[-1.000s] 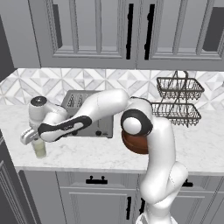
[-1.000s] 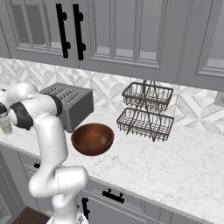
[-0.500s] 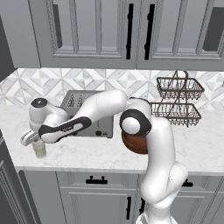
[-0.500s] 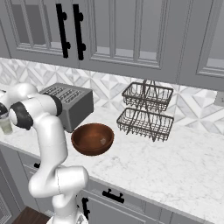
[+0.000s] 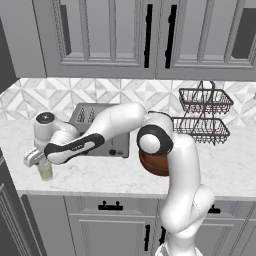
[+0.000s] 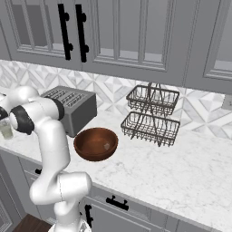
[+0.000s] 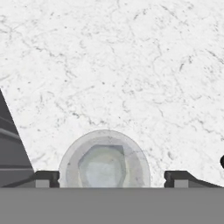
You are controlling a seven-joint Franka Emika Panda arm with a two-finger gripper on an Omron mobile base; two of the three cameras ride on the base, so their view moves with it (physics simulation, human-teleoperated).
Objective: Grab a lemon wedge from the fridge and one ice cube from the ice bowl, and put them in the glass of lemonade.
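The white arm (image 6: 50, 149) rises at the lower left and bends away to the left edge, where the glass of lemonade (image 6: 6, 130) stands on the marbled worktop (image 6: 172, 167), partly hidden behind the arm's dark joint, so whether anything touches it is hard to say. The ice bowl (image 6: 96, 143), reddish-brown, sits just in front of a grey toaster (image 6: 72, 108), with what looks like one pale cube inside. A two-tier wire basket (image 6: 151, 114) stands to the right near the tiled wall, below grey cabinets (image 6: 136, 31) with black handles.

Even, bright rendered light; soft shadows, no glare.
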